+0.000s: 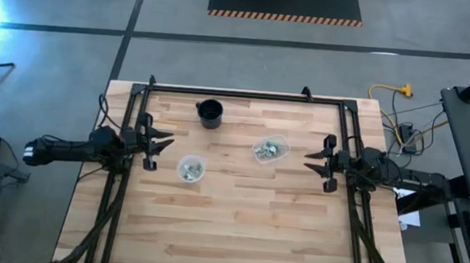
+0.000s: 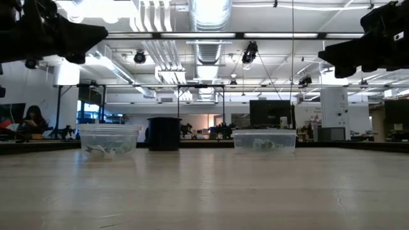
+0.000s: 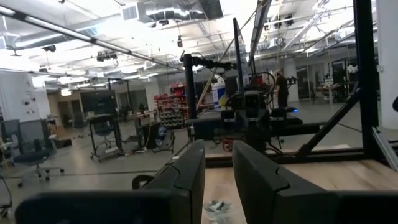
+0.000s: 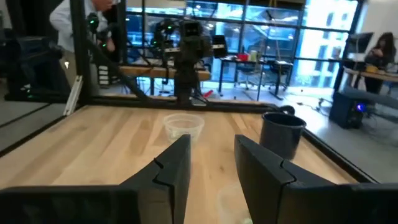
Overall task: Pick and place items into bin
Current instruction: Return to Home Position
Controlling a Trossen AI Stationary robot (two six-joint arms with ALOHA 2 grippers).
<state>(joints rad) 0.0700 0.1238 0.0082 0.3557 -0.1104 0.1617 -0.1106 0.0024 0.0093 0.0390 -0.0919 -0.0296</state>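
Left gripper [image 1: 160, 145]: 9 o'clock edge of the bench [image 1: 236, 224]; fingers apart, empty; best parked high and level.
Right gripper [image 1: 315, 161]: 3 o'clock edge; fingers apart, empty.
Items [image 1: 190, 171]: inside round bin [image 1: 180, 162] at 10 o'clock and rectangular bin [image 1: 285, 141] at 1 o'clock; I should retract clear of both.

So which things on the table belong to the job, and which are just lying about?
Job: round clear bin and rectangular clear bin, each holding packets; left arm and right arm at the table's sides, jaws open.
Lying about: black cup, apart from both bins.
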